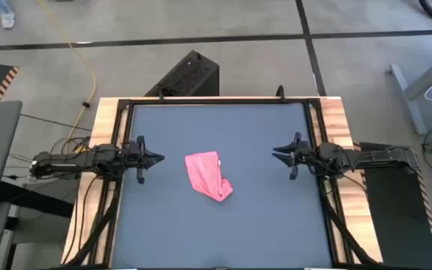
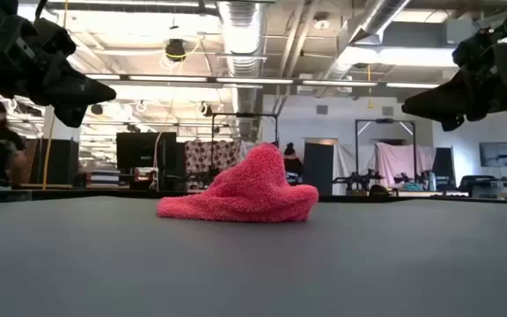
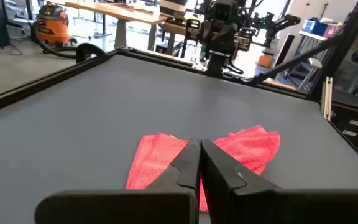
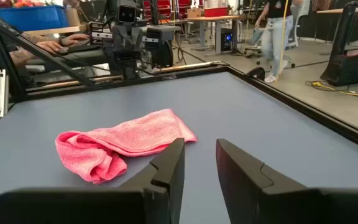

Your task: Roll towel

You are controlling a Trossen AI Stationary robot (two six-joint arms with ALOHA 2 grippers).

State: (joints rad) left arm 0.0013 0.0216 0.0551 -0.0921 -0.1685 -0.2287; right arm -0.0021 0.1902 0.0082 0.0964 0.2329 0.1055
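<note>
Pink towel lay loosely bunched near the middle of the table, both grippers held off at the sides

The towel (image 1: pixel 208 175) sat a little left of centre in the high view on the dark grey table mat (image 1: pixel 223 232), flat at its upper end and folded over into a lump at its lower right corner. The left gripper (image 1: pixel 154 158) hovered at the left of the frame, well apart from the cloth, its jaws pressed together. The right gripper (image 1: pixel 277 155) hung at the right, also clear of the towel, its jaws standing apart and holding nothing. Judged from this, no tidy roll existed yet; the step would go best by pinning one edge flat, catching the free edge low against the mat, and turning it over evenly so the lump did not skew the roll
</note>
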